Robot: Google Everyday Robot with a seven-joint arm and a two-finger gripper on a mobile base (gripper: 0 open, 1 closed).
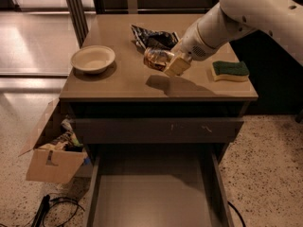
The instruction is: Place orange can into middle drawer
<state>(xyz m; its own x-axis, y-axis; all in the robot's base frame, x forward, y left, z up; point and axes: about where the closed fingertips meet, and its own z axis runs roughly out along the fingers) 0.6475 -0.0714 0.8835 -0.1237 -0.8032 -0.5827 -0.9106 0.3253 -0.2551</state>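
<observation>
Clamping the orange can (pixel 155 58) above the tabletop (pixel 118 85), the gripper (pixel 169 63) hangs beside the snack bag (pixel 152 35); the middle drawer (pixel 151 200) stands open below.

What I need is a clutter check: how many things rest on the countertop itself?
3: the bowl at left, the snack bag at the back, the sponge at right. The gripper holds the orange can above the countertop. The arm may hide more.

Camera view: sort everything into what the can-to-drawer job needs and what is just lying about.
Job: orange can, held above the counter by the gripper; open middle drawer below.
Lying about: bowl, snack bag, sponge, cardboard box, floor cables.
</observation>
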